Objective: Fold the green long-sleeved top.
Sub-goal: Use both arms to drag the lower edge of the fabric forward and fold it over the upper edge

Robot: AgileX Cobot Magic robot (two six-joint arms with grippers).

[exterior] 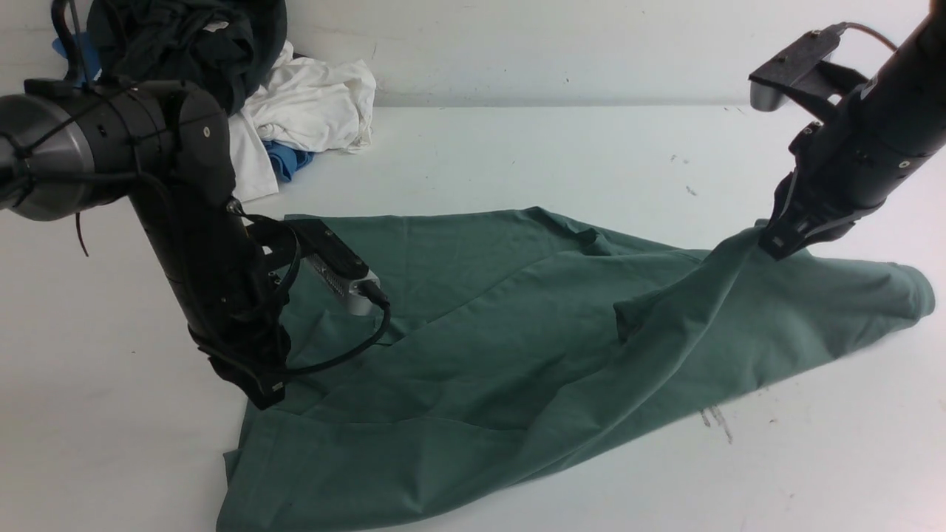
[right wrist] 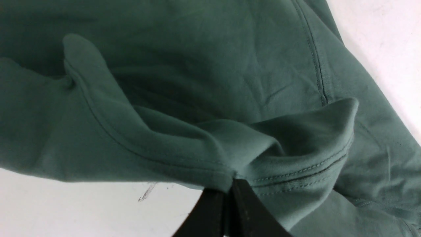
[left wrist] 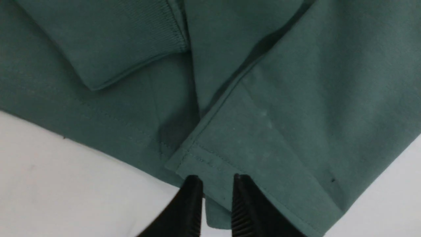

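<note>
The green long-sleeved top (exterior: 480, 347) lies spread over the middle of the white table, partly folded over itself. My left gripper (exterior: 259, 395) is low at the top's near left edge. In the left wrist view its fingers (left wrist: 215, 179) stand apart, open, with a hem corner of the top (left wrist: 279, 98) lying between them. A ribbed sleeve cuff (left wrist: 131, 42) rests on the cloth beyond. My right gripper (exterior: 768, 240) is raised at the right, shut on a bunched hem of the top (right wrist: 197, 82), which hangs from the closed fingers (right wrist: 230, 184) in a tented fold.
A heap of other clothes sits at the back left: a very dark garment (exterior: 192, 37), a white one (exterior: 310, 103) and a blue one (exterior: 284, 159). The white table (exterior: 554, 148) ends at a back wall.
</note>
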